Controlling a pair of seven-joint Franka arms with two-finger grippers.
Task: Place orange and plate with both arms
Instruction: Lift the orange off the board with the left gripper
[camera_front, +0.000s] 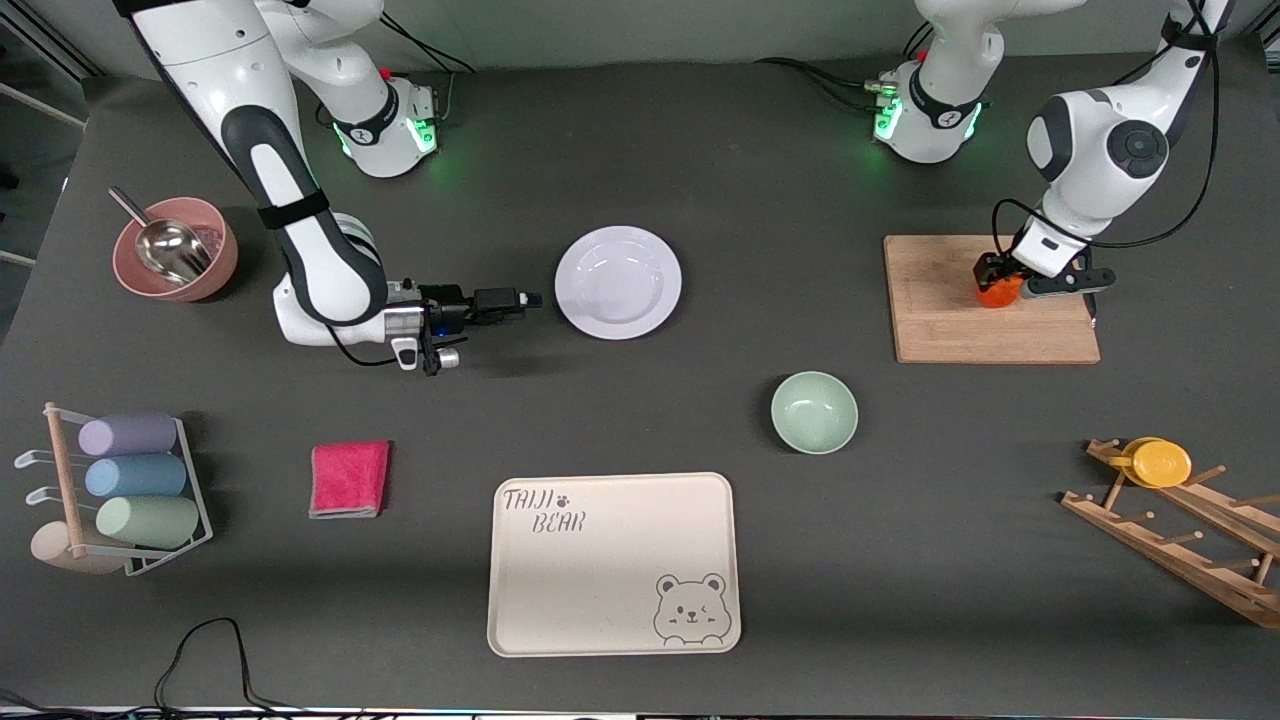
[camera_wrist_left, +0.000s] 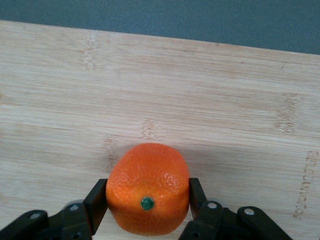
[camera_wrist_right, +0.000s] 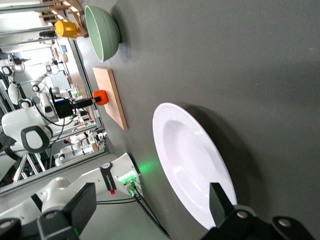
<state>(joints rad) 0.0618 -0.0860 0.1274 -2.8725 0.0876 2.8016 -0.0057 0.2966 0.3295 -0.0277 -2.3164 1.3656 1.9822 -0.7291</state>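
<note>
The orange (camera_front: 998, 291) sits on a wooden cutting board (camera_front: 960, 320) toward the left arm's end of the table. My left gripper (camera_front: 1001, 280) is closing on the orange, one finger to each side. In the left wrist view the orange (camera_wrist_left: 147, 187) is between the fingers (camera_wrist_left: 96, 202) of my left gripper (camera_wrist_left: 148, 200) on the board (camera_wrist_left: 200, 100). The white plate (camera_front: 618, 282) lies on the table at mid-table. My right gripper (camera_front: 528, 299) is turned sideways, low, open and empty, just short of the plate's rim. The plate (camera_wrist_right: 192, 160) shows in the right wrist view ahead of my right gripper (camera_wrist_right: 150, 205).
A pale-green bowl (camera_front: 814, 412) and a cream bear tray (camera_front: 612, 565) lie nearer the camera than the plate. A pink cloth (camera_front: 349, 478), a pink bowl with a scoop (camera_front: 175, 250) and a cup rack (camera_front: 130, 490) are at the right arm's end. A wooden rack holds a yellow cup (camera_front: 1160, 462).
</note>
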